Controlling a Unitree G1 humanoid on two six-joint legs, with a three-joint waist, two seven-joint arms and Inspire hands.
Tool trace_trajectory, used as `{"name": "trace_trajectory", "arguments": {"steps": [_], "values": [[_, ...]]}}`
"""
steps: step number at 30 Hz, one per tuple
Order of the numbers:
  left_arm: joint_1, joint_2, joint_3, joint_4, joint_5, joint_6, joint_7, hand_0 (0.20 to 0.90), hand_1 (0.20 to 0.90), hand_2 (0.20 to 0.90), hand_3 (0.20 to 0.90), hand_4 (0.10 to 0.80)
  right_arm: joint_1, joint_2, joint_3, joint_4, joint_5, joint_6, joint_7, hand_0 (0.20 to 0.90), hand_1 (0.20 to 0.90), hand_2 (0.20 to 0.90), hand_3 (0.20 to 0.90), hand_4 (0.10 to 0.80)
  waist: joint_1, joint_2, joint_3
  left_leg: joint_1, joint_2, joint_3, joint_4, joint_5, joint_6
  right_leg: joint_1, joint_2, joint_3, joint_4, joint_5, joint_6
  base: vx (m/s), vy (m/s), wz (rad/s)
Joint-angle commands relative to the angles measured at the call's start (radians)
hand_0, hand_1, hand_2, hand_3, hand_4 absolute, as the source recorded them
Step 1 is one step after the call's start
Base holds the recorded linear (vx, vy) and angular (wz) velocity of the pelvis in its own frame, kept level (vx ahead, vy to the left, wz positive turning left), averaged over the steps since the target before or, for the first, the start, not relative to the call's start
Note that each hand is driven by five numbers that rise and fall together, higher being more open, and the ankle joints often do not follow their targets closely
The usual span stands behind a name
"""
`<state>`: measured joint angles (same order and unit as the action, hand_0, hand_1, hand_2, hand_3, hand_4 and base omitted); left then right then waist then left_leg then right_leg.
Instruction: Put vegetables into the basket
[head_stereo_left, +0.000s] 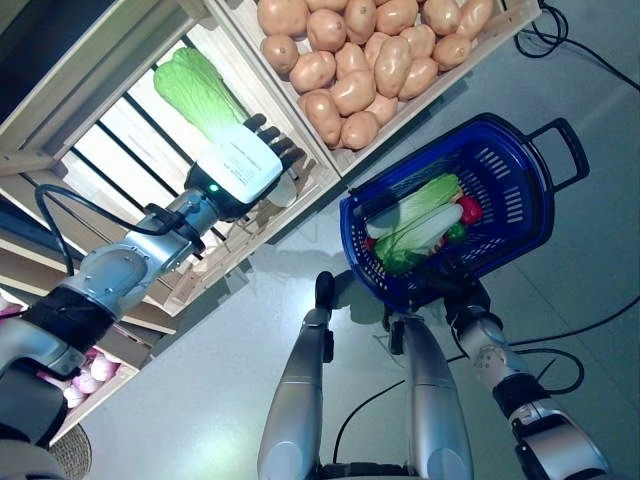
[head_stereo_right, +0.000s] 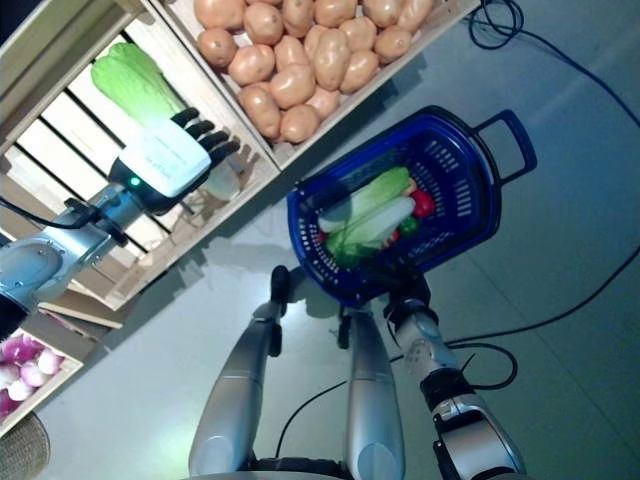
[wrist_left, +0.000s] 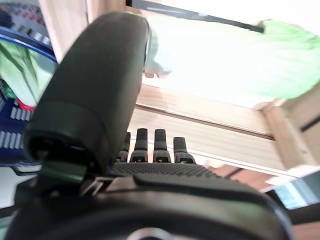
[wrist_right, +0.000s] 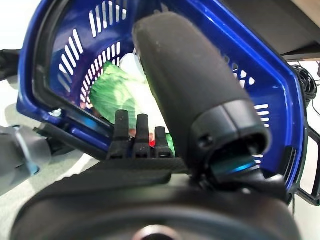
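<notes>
The blue basket stands on the floor. In it lie two pale green napa cabbages, a red vegetable and something small and green. My right hand is at the basket's near rim, fingers straight; in the right wrist view its fingers point at the vegetables in the basket. My left hand is open over a slatted wooden crate, right beside the stem end of another green napa cabbage. In the left wrist view its fingers are straight and the cabbage lies past the thumb, apart from it.
The wooden stand runs across the upper left, its crate edge close to the basket. The basket's black handle points away from the stand. A black cable lies on the grey floor at the upper right.
</notes>
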<state>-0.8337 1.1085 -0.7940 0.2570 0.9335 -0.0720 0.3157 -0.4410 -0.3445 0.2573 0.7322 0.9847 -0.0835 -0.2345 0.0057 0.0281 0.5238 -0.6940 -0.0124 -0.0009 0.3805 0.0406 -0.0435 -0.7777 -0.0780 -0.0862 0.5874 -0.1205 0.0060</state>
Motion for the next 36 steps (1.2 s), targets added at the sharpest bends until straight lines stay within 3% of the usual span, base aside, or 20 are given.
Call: {"name": "trace_trajectory", "arguments": {"steps": [1, 12, 17, 22, 27, 30, 36], "values": [[-0.097, -0.025, 0.066, -0.002, -0.007, 0.038, 0.058, 0.9, 0.9, 0.9, 0.9, 0.8, 0.012, -0.072, 0.019, -0.043, -0.011, -0.007, 0.018, 0.9, 0.9, 0.9, 0.9, 0.8, -0.038, 0.049, -0.004, -0.015, -0.026, 0.079, 0.052, -0.075, 0.009, 0.049, 0.007, -0.022, -0.085, 0.068, 0.043, 0.005, 0.016, -0.06], [-0.105, -0.115, 0.009, 0.188, 0.036, 0.153, 0.079, 0.9, 0.9, 0.9, 0.9, 0.8, -0.025, -0.064, 0.059, -0.069, -0.011, -0.004, -0.012, 0.9, 0.9, 0.9, 0.9, 0.8, -0.053, 0.033, -0.004, -0.046, -0.019, 0.081, 0.073, -0.074, -0.001, 0.023, 0.017, -0.004, -0.075, 0.069, 0.043, 0.002, 0.005, -0.01], [-0.095, -0.194, 0.011, 0.303, 0.038, 0.21, 0.094, 0.9, 0.9, 0.9, 0.9, 0.8, -0.044, -0.054, 0.075, -0.089, -0.004, -0.006, -0.032, 0.9, 0.9, 0.9, 0.9, 0.8, -0.061, 0.029, -0.004, -0.067, -0.016, 0.083, 0.08, -0.074, -0.003, -0.003, 0.022, 0.005, -0.062, 0.068, 0.043, 0.007, 0.016, -0.03], [-0.063, -0.232, 0.032, 0.361, 0.031, 0.249, 0.071, 0.9, 0.9, 0.9, 0.9, 0.8, -0.045, -0.059, 0.084, -0.123, -0.007, 0.002, -0.064, 0.9, 0.9, 0.9, 0.9, 0.8, -0.067, 0.028, -0.004, -0.081, -0.017, 0.084, 0.081, -0.072, -0.006, -0.022, 0.024, 0.012, -0.06, 0.068, 0.043, 0.007, 0.029, -0.02], [-0.019, -0.248, 0.06, 0.394, 0.054, 0.291, 0.095, 0.9, 0.9, 0.9, 0.9, 0.8, -0.037, -0.069, 0.087, -0.144, -0.011, 0.004, -0.077, 0.9, 0.9, 0.9, 0.9, 0.8, -0.07, 0.026, -0.004, -0.09, -0.014, 0.087, 0.076, -0.069, -0.005, -0.034, 0.027, 0.018, -0.063, 0.07, 0.043, 0.006, 0.033, -0.02], [-0.016, -0.248, 0.061, 0.407, 0.144, 0.282, 0.109, 0.9, 0.9, 0.9, 0.9, 0.8, -0.032, -0.076, 0.086, -0.144, -0.009, -0.001, -0.067, 0.9, 0.9, 0.9, 0.9, 0.8, -0.07, 0.026, -0.004, -0.098, -0.013, 0.085, 0.079, -0.069, -0.007, -0.043, 0.028, 0.019, -0.058, 0.068, 0.043, 0.001, 0.021, 0.0], [-0.014, -0.234, 0.074, 0.407, 0.193, 0.314, 0.233, 0.9, 0.9, 0.9, 0.9, 0.8, -0.023, -0.097, 0.093, -0.185, 0.061, 0.009, -0.057, 0.9, 0.9, 0.9, 0.9, 0.8, -0.072, 0.019, -0.004, -0.129, -0.009, 0.083, 0.094, -0.07, -0.005, -0.075, 0.029, 0.021, -0.044, 0.069, 0.043, 0.0, 0.0, 0.0]]}}
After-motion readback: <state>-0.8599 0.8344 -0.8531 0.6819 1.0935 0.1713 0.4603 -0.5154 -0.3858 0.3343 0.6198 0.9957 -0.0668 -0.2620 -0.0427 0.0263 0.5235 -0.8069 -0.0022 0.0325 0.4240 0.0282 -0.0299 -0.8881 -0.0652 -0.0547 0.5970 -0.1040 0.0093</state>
